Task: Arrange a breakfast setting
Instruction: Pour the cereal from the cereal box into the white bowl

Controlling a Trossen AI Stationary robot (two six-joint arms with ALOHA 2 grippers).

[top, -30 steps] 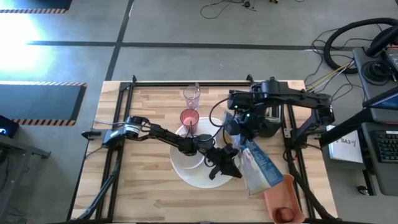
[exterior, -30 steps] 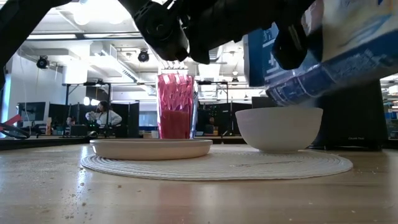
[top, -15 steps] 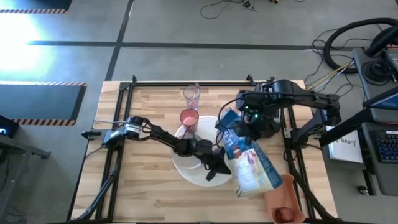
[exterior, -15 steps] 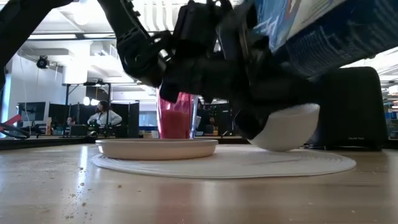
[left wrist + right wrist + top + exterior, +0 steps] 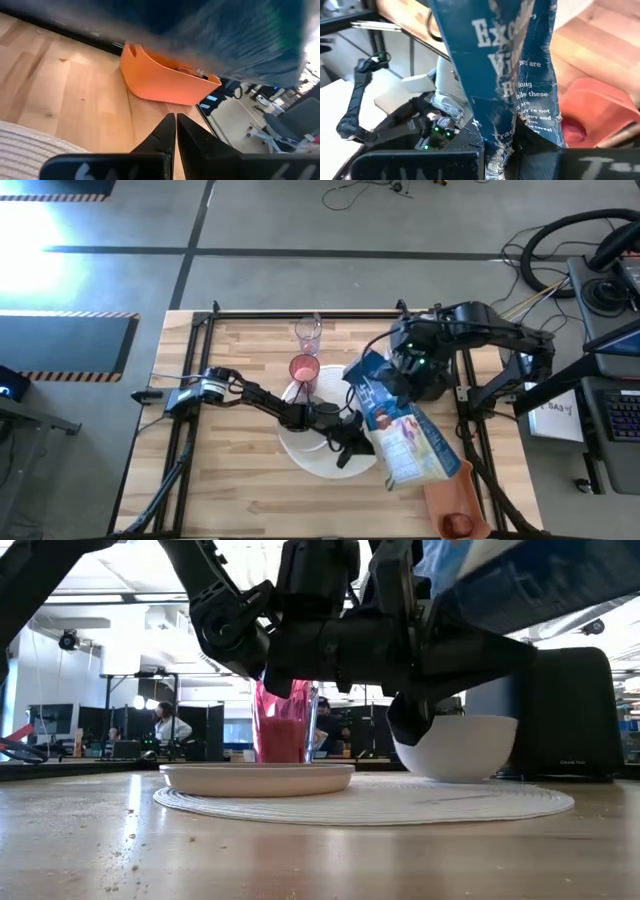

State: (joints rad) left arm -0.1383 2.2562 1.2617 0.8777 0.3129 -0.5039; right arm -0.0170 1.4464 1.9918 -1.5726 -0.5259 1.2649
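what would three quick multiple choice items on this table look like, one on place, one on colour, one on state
1. Where is the pink tumbler relative to the clear glass?
A. just in front of it, nearer the large plate
B. inside the orange tray
C. off the table

2. What colour is the tray at the table's corner?
A. green
B. orange
C. black

3. What is the right pincer doing?
A. hanging open and empty
B. resting flat on the wood
C. shut on a blue bag

Answers: 1 A, the high view shows the tumbler between the glass and the large white plate. 2 B, the tray is plainly orange in the high and left wrist views. 3 C, the right wrist view shows the blue bag pinched between the dark fingers, and the high view shows it held over the plate's edge.
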